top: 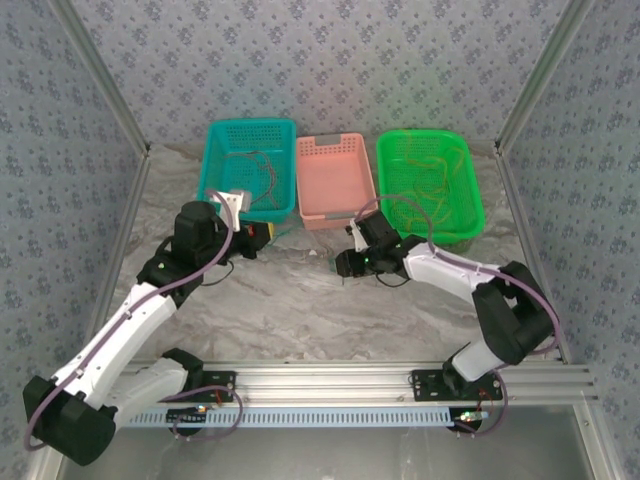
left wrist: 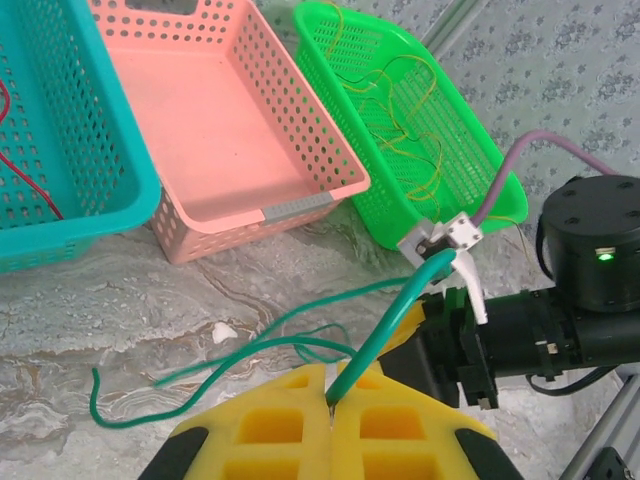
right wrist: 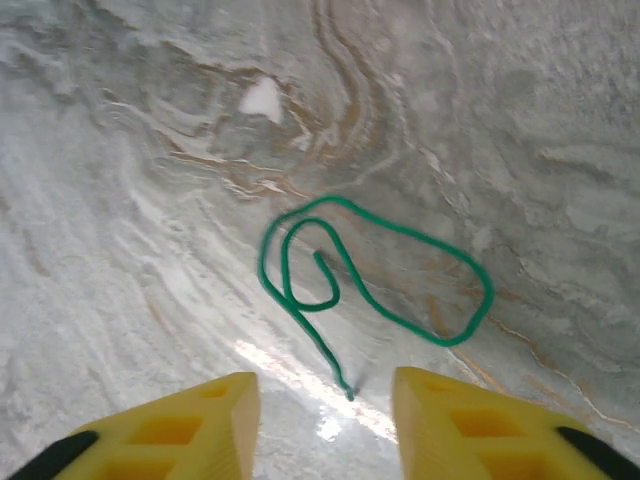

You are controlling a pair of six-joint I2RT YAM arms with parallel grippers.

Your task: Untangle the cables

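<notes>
Left gripper (left wrist: 330, 400) pinches the green cable (left wrist: 385, 325), its far end in view left of the parted right gripper (right wrist: 320, 385).

1. The left edge cuts the teal basket (left wrist: 60, 150) and its red wire (left wrist: 30, 185).
2. The end of the green cable (left wrist: 390, 325) is hidden between the yellow fingers (left wrist: 270, 425).
3. From above, the wires (top: 430, 180) in the green basket (top: 420, 135) are too thin to count.

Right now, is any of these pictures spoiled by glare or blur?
Right wrist view: a bright glare streak on the marble table just ahead of the yellow fingers. Left wrist view: the green cable is fairly sharp close to the lens. Top view: evenly lit, sharp.
</notes>
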